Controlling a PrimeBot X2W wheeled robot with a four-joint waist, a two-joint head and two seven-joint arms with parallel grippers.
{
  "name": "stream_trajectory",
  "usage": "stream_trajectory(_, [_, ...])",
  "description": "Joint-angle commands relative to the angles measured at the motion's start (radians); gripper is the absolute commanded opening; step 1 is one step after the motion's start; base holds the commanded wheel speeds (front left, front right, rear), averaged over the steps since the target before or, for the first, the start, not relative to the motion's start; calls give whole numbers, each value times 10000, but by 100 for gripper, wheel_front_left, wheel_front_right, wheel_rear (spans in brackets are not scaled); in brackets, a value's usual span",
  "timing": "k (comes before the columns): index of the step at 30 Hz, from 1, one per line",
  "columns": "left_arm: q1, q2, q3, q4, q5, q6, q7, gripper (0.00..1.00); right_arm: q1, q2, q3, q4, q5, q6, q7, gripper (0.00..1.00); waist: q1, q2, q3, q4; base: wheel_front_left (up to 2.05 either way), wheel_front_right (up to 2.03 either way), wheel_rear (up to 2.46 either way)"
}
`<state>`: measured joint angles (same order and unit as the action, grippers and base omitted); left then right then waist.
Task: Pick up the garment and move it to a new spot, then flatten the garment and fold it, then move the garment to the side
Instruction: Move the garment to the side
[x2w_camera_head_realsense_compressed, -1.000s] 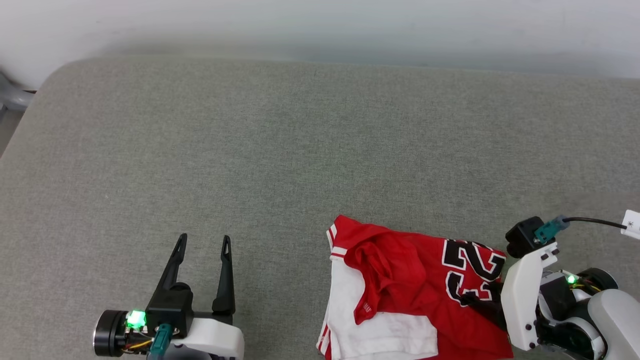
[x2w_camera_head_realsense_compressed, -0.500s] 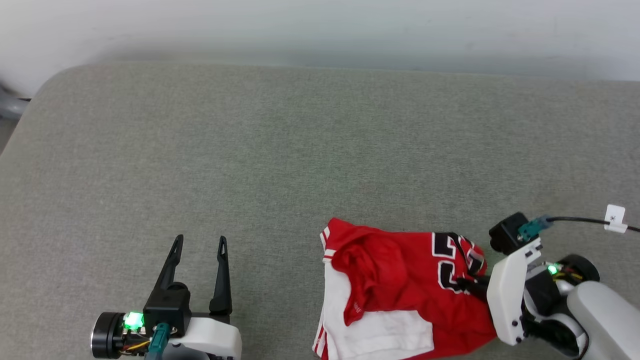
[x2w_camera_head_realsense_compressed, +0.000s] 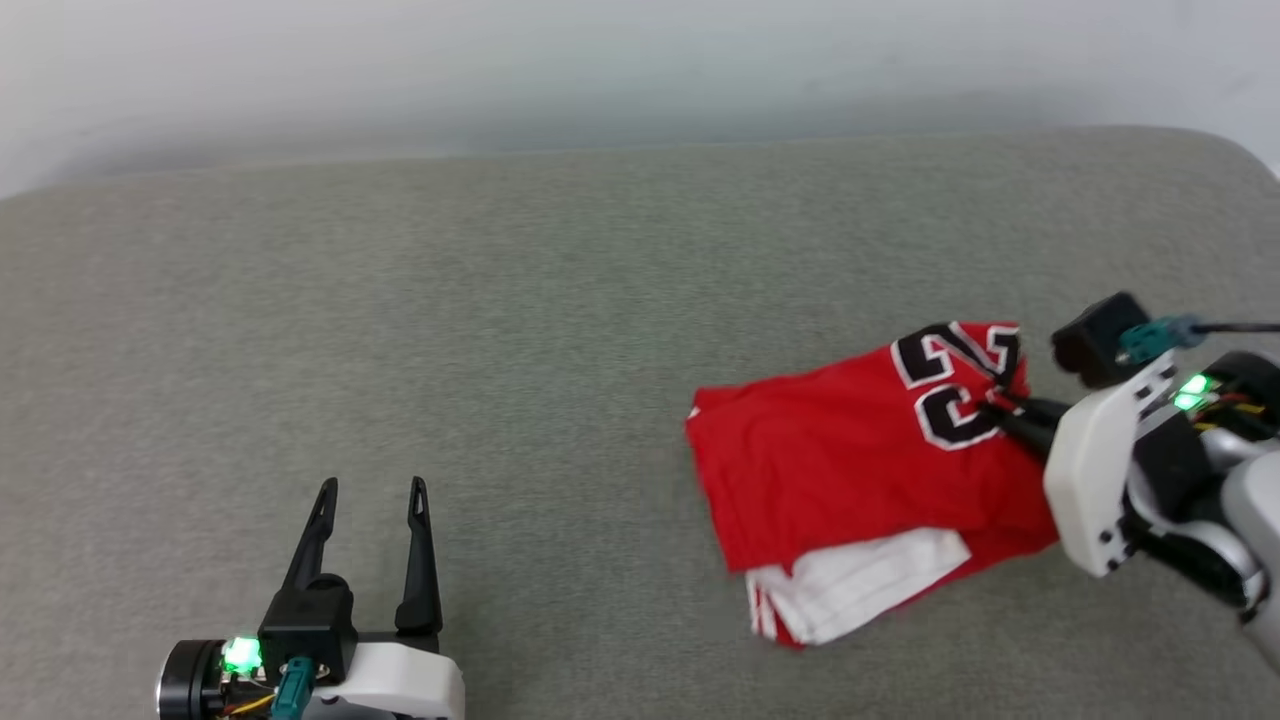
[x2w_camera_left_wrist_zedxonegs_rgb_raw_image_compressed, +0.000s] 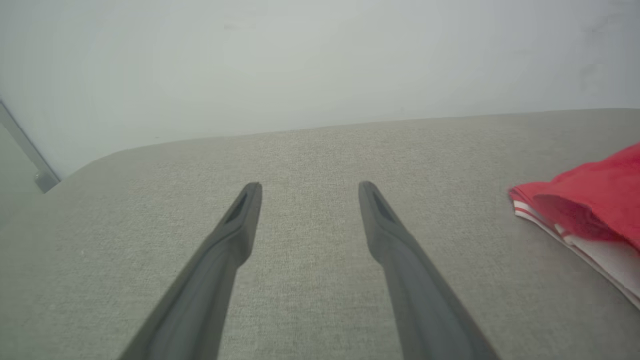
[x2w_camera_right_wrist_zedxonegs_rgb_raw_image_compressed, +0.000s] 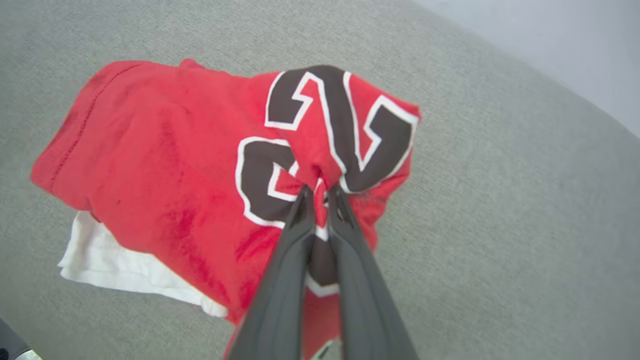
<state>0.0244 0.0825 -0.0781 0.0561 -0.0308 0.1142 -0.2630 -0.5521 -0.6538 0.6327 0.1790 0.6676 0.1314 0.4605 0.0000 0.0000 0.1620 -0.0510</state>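
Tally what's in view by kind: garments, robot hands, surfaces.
Garments: 1, the red jersey, pinched at its lettering.
Hands: 2, the left hand open, the right hand shut on the jersey.
Surfaces: 1, the grey padded surface.
Total: 4.

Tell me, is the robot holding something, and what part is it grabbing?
The right gripper pinches the red garment at its black-and-white lettering; the left gripper holds nothing.

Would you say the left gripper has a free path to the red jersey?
Probably yes: the left gripper is open, and bare grey surface lies between it and the red jersey.
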Motion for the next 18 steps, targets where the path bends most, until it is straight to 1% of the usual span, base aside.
stream_trajectory(1, [-61,-5,64,-89,42,33,-22,100,-236,-122,-76,-25,-24,-15,-73,0,0,0,201,-429,0,0,0])
stream_trajectory(6, [-239,152,120,-312,168,54,-22,100,-740,-447,-458,151,-50,-15,-319,0,0,0,722,-1217,0,0,0])
stream_trajectory(7, [-436,290,170,-452,239,69,-22,100,-1046,-598,-864,466,-64,-15,-533,0,0,0,1085,-1560,0,0,0])
stream_trajectory(8, [-498,323,177,-501,277,80,-22,100,-1142,-658,-1008,597,-88,-15,-615,0,0,0,1212,-1639,0,0,0])
stream_trajectory(11, [-702,506,207,-659,382,90,-22,100,-1380,-830,-1378,903,-224,-15,-873,0,0,0,1666,-1811,0,0,0])
stream_trajectory(13, [-853,608,177,-765,481,109,-22,100,-1566,-1037,-1598,1160,-508,-15,-1039,0,0,0,1974,-1860,0,0,0])
stream_trajectory(18, [-1242,808,70,-992,624,137,-22,100,-1986,-1506,-2084,2069,-967,-16,-1180,0,0,0,2628,-1757,0,0,0])
